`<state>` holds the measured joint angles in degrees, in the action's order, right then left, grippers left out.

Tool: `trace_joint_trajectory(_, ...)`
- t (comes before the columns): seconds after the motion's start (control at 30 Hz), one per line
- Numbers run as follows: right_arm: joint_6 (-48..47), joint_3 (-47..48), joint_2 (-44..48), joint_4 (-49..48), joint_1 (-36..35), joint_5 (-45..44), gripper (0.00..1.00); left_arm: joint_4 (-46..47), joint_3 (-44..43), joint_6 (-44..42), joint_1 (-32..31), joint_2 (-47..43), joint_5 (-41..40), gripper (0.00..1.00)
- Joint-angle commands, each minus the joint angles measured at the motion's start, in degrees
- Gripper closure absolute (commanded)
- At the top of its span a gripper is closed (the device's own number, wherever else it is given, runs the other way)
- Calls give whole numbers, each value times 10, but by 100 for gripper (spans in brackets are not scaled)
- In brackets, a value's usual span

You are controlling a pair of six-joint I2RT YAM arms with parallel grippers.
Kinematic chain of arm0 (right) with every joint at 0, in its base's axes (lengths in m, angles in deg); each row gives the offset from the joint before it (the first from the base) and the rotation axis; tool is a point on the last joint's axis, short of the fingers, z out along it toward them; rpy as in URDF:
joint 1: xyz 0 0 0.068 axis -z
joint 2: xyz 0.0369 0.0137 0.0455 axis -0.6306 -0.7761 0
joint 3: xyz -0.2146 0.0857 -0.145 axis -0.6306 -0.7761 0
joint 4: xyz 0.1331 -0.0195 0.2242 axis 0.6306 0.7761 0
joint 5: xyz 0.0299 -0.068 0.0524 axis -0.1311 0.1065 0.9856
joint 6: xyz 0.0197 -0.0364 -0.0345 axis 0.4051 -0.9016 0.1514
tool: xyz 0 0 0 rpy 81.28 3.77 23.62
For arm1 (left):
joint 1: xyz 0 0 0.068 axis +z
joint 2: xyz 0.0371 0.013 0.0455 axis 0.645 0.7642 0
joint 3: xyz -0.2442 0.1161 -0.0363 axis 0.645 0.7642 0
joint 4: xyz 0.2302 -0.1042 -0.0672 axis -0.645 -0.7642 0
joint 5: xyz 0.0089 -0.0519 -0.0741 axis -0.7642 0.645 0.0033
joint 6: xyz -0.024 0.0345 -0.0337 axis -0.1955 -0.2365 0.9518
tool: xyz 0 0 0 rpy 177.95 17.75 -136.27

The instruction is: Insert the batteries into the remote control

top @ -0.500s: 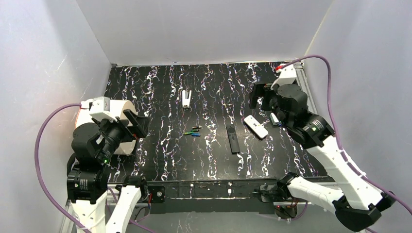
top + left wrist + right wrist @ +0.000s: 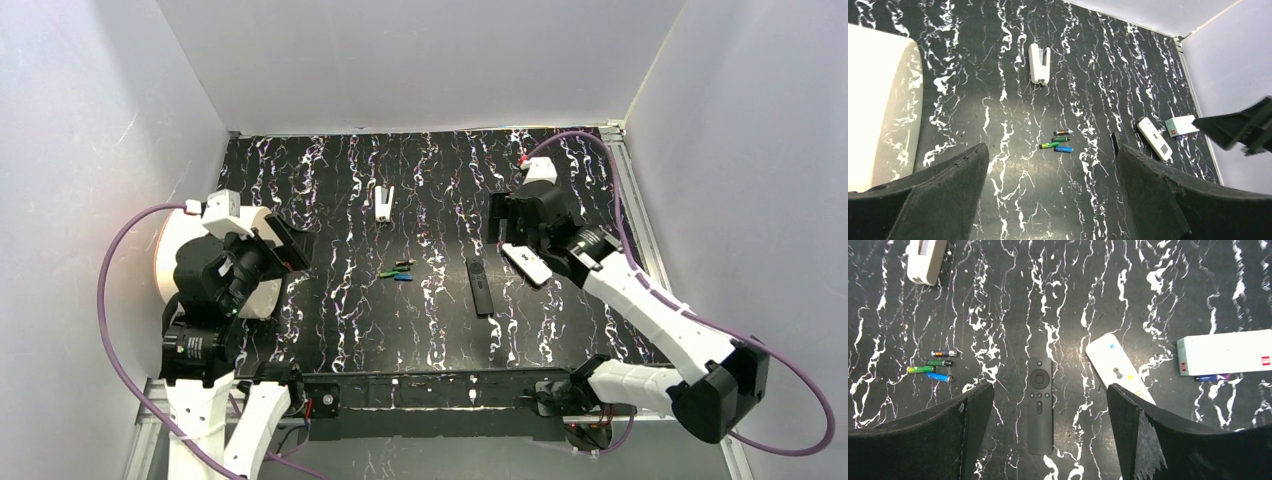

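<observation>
Overhead, four small batteries (image 2: 398,271) lie loose together in the middle of the worktop (image 2: 340,310), with a black remote (image 2: 480,287) near on their right and a white remote (image 2: 526,263) just beyond it. The left claw (image 2: 288,248) hangs spread and empty well to the left. The right claw (image 2: 508,228), also spread and empty, hovers by the white remote. From the left wrist, the batteries show as black, green and blue cells between wide fingers. From the right wrist, the black remote lies face up, buttons showing. Judging by this, no battery is loaded yet and every step remains
</observation>
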<state>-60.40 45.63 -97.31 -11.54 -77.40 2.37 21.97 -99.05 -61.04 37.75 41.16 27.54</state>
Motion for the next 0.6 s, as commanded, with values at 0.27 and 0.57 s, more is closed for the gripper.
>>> trace_joint_trajectory(0.27,43,-40,-138,29,-24,88,12,161,49,33,2,104,236,1)
trace_joint_trajectory(0.57,65,-70,-214,9,-67,72,7,219,97,87,1,112,252,1)
